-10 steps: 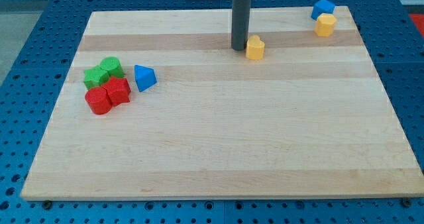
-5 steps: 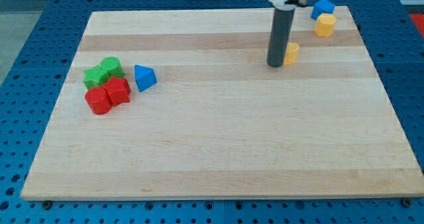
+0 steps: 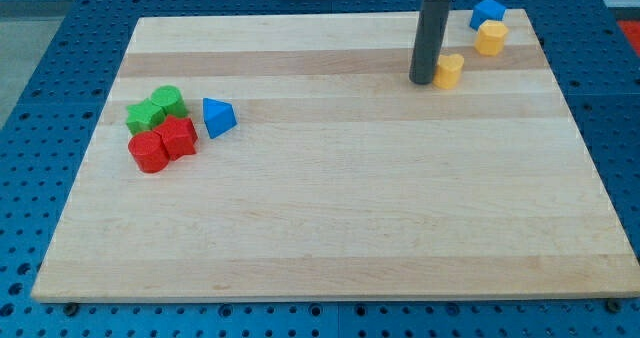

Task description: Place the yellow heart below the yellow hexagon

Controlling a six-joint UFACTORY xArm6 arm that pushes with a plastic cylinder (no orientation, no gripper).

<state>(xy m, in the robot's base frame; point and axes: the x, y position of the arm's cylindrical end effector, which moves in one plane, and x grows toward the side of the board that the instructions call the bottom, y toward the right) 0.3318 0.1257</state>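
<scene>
Yellow heart (image 3: 450,70) touching my tip (image 3: 422,80), below-left of yellow hexagon (image 3: 490,38)

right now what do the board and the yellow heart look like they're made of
The board looks like pale wood with a smooth finish: grain lines and joined strips show. The yellow heart, touching my tip on the view's right, looks like matte moulded plastic, uniformly coloured; I can't be sure.

Eight blocks on the wooden board (image 3: 330,208) right now: two yellow, the yellow heart (image 3: 449,71) and the yellow hexagon (image 3: 491,38); two blue, one blue triangle (image 3: 218,117) and one blue block (image 3: 487,11); two green blocks (image 3: 157,108); two red blocks (image 3: 163,144). One rod, one tip (image 3: 421,79).
</scene>
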